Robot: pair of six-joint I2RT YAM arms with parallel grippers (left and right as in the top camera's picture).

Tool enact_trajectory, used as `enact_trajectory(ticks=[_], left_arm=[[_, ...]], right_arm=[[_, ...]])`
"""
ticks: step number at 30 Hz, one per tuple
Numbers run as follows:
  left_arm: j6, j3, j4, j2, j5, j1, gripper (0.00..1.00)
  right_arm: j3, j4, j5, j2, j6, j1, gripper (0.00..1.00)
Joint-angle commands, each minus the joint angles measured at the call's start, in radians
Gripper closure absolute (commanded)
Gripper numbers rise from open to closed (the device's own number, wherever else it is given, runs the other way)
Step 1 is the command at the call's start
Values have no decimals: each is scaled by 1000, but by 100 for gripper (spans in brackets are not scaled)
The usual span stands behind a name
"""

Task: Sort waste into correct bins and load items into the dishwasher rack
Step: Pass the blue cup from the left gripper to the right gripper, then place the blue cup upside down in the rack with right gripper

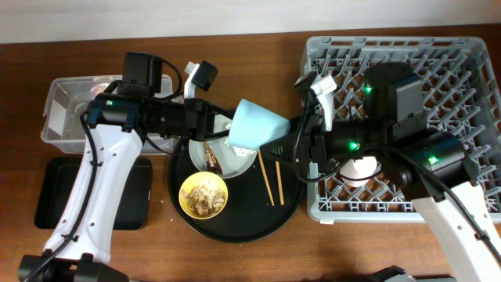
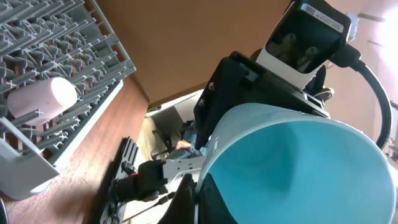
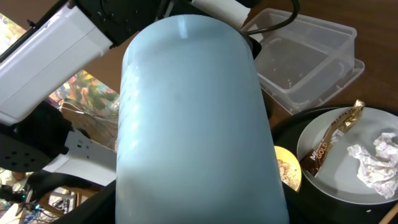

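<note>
The small blue cup (image 1: 257, 125) hangs in the air over the round black tray, between my two grippers. My left gripper (image 1: 227, 127) pinches its rim, one finger inside and one outside, as the left wrist view (image 2: 196, 186) shows. My right gripper (image 1: 288, 145) is closing, with a finger on each side of the cup body (image 3: 199, 124). The pale grey plate (image 1: 235, 160) holds the brown-gold wrapper (image 3: 333, 138) and the white tissue (image 3: 376, 158). The yellow bowl (image 1: 203, 194) holds brownish scraps. The chopsticks (image 1: 270, 178) lie on the round tray. The pink cup (image 1: 362, 167) lies in the dishwasher rack (image 1: 454, 63).
The clear tub (image 1: 70, 110) stands at the far left, with the shallow black tray (image 1: 55, 196) in front of it. The large round black tray (image 1: 235, 227) sits between these bins and the rack. Both arms cross above it.
</note>
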Motion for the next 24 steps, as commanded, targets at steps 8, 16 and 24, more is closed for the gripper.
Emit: enact_trajectory(ticks=[8, 16, 24], left_arm=[[23, 10, -125, -12, -443, -9, 39], [23, 9, -172, -12, -565, -9, 34], [23, 9, -196, -12, -570, -9, 34]], right_arm=[[6, -380, 405, -168, 17, -388, 45], [6, -587, 1022, 37, 144, -626, 44], [6, -631, 1032, 417, 143, -626, 24]])
